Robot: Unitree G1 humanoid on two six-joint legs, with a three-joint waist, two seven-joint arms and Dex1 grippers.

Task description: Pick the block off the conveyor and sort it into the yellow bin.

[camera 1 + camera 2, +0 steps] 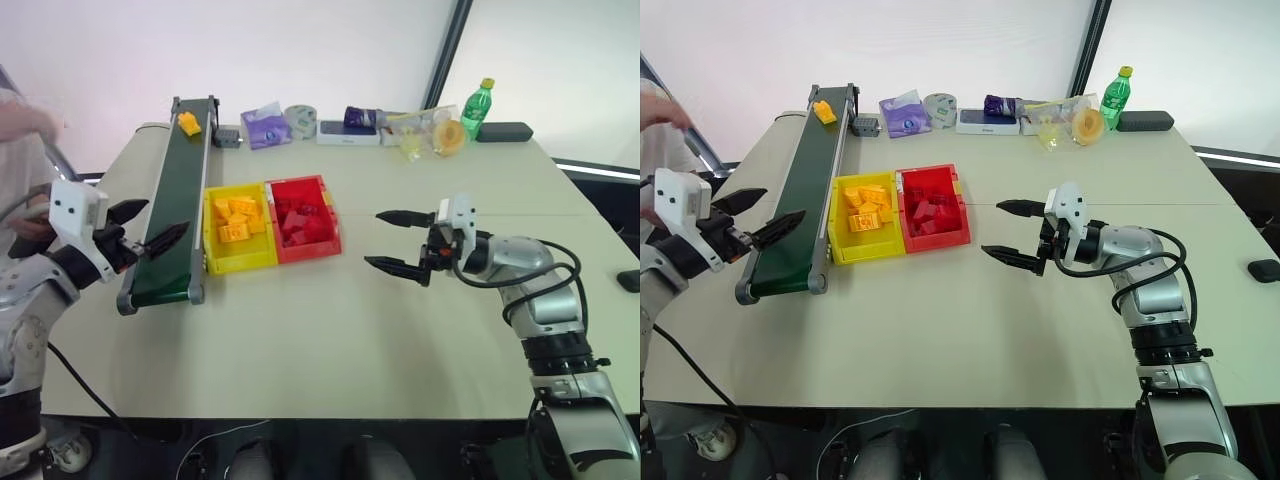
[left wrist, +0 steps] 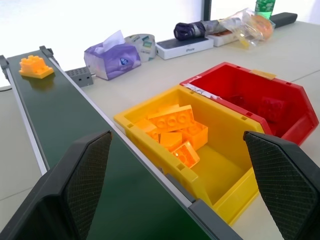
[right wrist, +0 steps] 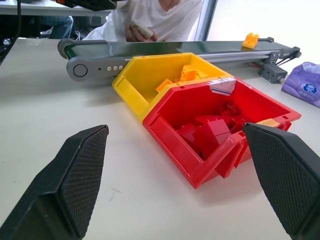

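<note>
The yellow-orange block (image 1: 188,123) lies at the far end of the dark green conveyor (image 1: 175,200). My left gripper (image 1: 165,216) hovers open over the belt's near end, a long way short of the block, with nothing between its fingers. The yellow bin (image 1: 243,262) stands right beside the belt and holds several orange bricks; a red bin (image 1: 312,247) with red bricks is joined to it. My right gripper (image 1: 372,238) hangs open and empty above the table to the right of the red bin, pointing at it.
Along the table's far edge sit a purple tissue pack (image 1: 265,126), a tape roll (image 1: 300,119), a flat box (image 1: 348,133), a plastic bag (image 1: 432,132), a green bottle (image 1: 476,107) and a black case (image 1: 505,131). A person's hand (image 1: 22,120) shows at the left.
</note>
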